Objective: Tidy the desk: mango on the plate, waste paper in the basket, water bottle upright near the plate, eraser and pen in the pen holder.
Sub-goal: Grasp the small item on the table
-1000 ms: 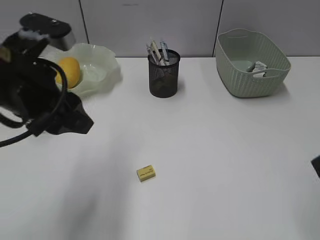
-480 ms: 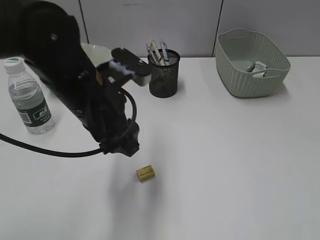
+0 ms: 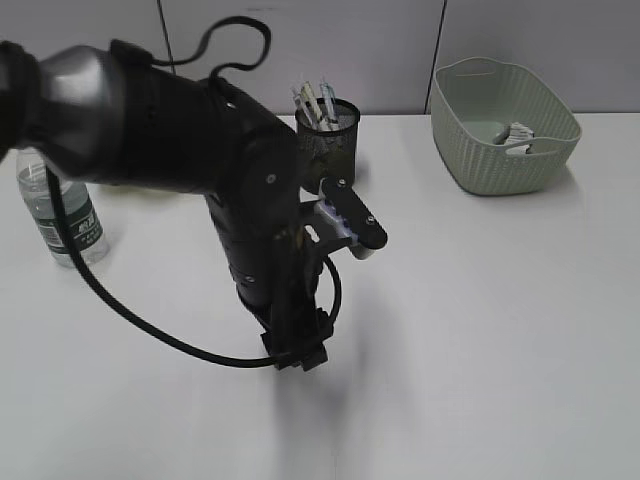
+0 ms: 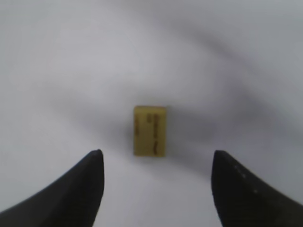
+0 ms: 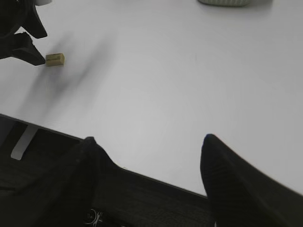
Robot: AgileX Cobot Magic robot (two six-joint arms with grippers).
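The yellow eraser (image 4: 150, 130) lies flat on the white desk (image 3: 480, 320), just ahead of and between the tips of my left gripper (image 4: 156, 153), which is open and hovers over it. In the exterior view the left gripper (image 3: 296, 355) hides the eraser. The eraser also shows small in the right wrist view (image 5: 55, 59). The water bottle (image 3: 60, 215) stands upright at far left. The black pen holder (image 3: 335, 135) holds pens. The waste paper (image 3: 518, 134) lies in the basket (image 3: 505, 150). The plate and mango are hidden behind the arm. My right gripper (image 5: 149, 138) is open and empty over the desk's front edge.
The left arm's bulk (image 3: 200, 140) covers the back left of the desk. The desk's front edge (image 5: 156, 182) runs under the right gripper. The basket stands at the back right.
The left arm has swung from the left side to the middle of the desk and come down over the eraser, now hidden in the exterior view. The bottle stands uncovered at left.
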